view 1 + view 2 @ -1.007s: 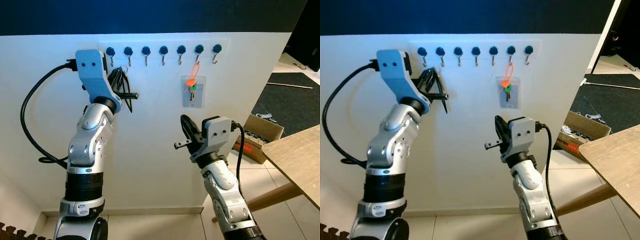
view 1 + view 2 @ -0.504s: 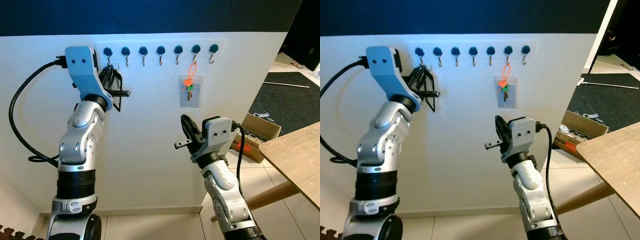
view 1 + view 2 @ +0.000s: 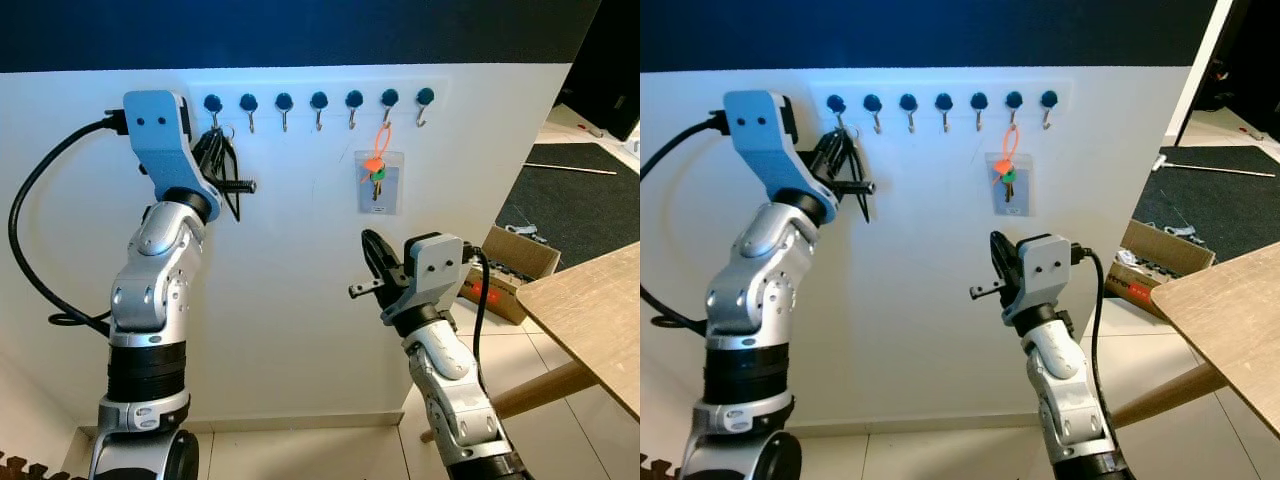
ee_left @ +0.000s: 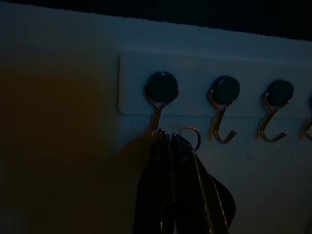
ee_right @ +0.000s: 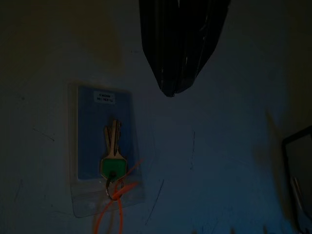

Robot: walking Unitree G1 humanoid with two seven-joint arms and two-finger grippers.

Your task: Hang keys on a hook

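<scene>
The left gripper (image 3: 222, 150) is raised at the far-left hook (image 4: 157, 105) of the white hook rail (image 3: 330, 88), its black fingers (image 4: 168, 195) pressed together on a key ring (image 4: 189, 134) that touches this hook; the ring is seen in the left wrist view, while the eye views show a dark bunch there. The right gripper (image 3: 375, 255) is lower and to the right, fingers closed and holding nothing, below the green key (image 5: 113, 163) with orange loop on a clear badge pouch (image 3: 378, 185). At the right stand a wooden table (image 3: 590, 300) and a cardboard box (image 3: 515, 258).

Seven hooks (image 3: 318, 103), two key sets (image 3: 377, 178).
</scene>
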